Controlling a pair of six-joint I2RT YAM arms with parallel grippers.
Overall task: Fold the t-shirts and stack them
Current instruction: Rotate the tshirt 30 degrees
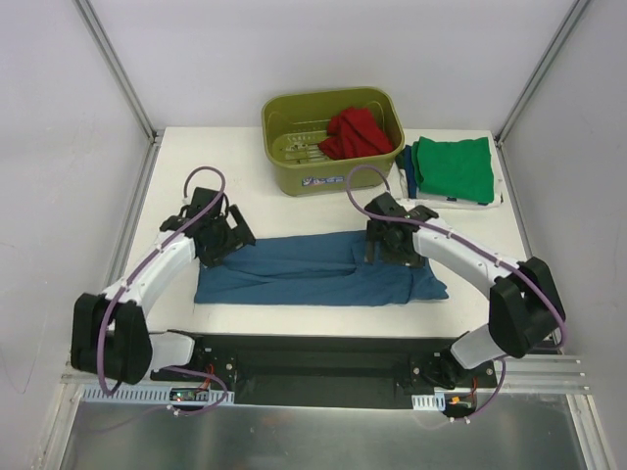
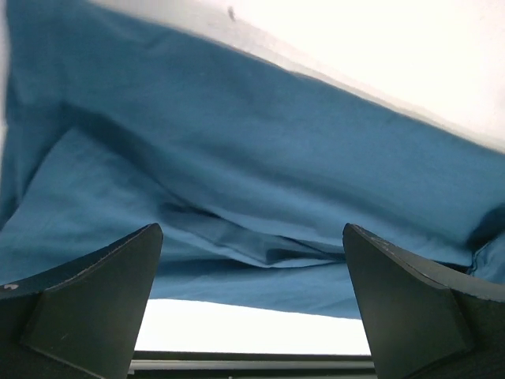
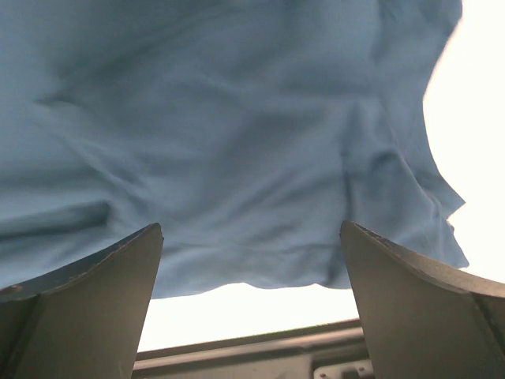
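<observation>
The left gripper hangs over the left end of the blue tee, jaws spread wide and empty. Its wrist view shows cloth below the fingers and nothing pinched. The right gripper hangs over the tee toward its right end, jaws likewise wide apart and holding nothing.

By my reading, the step in hand is folding the blue tee. It lies as a long band across the near part of the table, narrowed lengthwise, and both arms look placed to take hold. The next move likely calls for each gripper to drop, pinch through all layers at an edge, and carry one end over the other together, so the band halves without skewing. Grabbing only the top layer would pull the fold open.

The blue tee is soft and creased. At the left a flap lies over the body with a raised ridge. At the right end the edge is wavy and bunched. Behind it, the tub holds the red tee, crumpled and unfolded. At far right the green tee lies folded flat, with a darker blue layer at its left edge that I cannot identify.
</observation>
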